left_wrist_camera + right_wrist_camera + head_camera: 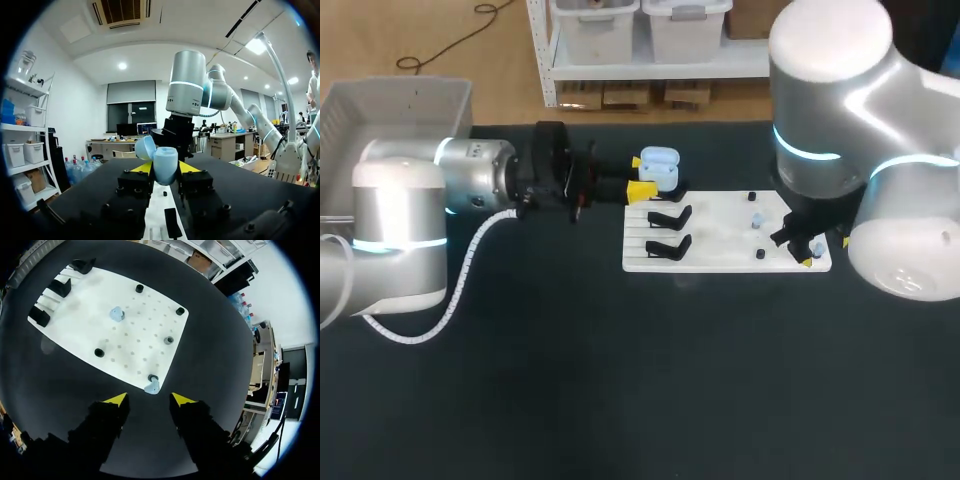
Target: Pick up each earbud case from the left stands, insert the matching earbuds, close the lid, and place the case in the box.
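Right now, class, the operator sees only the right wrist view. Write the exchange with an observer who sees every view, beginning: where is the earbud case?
Observer: The earbud case sits between the left arm's jaws, at the far left corner of the white board.
Operator: Is its lid shut?
Observer: No, the left wrist view shows the lid open.
Operator: Do those jaws grip it?
Observer: Yes, both yellow tips press its sides.
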You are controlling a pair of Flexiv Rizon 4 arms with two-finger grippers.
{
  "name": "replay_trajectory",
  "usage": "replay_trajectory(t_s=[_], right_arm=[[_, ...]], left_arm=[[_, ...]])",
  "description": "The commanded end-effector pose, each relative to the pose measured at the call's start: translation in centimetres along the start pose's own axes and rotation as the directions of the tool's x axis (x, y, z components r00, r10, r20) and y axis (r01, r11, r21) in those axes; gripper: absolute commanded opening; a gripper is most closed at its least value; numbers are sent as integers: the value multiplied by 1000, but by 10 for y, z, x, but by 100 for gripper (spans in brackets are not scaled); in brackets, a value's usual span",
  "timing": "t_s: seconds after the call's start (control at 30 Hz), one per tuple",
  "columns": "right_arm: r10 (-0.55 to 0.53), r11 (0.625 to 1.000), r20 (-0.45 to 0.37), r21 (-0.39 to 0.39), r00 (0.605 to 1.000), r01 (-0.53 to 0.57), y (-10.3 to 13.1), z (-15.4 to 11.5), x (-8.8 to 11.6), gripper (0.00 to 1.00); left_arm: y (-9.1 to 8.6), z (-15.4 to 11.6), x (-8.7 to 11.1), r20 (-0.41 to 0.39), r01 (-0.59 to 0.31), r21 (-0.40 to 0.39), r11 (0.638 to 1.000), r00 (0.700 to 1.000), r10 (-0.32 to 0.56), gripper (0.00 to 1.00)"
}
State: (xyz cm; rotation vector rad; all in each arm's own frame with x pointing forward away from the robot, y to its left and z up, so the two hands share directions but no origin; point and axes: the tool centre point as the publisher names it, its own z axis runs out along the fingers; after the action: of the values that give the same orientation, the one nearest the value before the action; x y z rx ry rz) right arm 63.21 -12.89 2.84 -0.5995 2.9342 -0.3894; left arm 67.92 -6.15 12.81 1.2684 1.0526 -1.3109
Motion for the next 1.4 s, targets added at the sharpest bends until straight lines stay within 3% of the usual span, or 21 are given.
replay_trajectory(t_s=[0.03, 0.47, 1.4], right_arm=[[7, 1000, 16, 23, 1000, -8, 0, 7, 0, 47], [21, 997, 53, 72, 998, -25, -8, 13, -3, 44], [5, 995, 74, 100, 997, -12, -7, 21, -6, 32]], left_arm=[[0, 0, 3, 6, -2, 0, 1000, 1000, 2, 0], [0, 0, 3, 6, -2, 0, 1000, 1000, 2, 0], [0, 0, 3, 6, -2, 0, 1000, 1000, 2, 0]])
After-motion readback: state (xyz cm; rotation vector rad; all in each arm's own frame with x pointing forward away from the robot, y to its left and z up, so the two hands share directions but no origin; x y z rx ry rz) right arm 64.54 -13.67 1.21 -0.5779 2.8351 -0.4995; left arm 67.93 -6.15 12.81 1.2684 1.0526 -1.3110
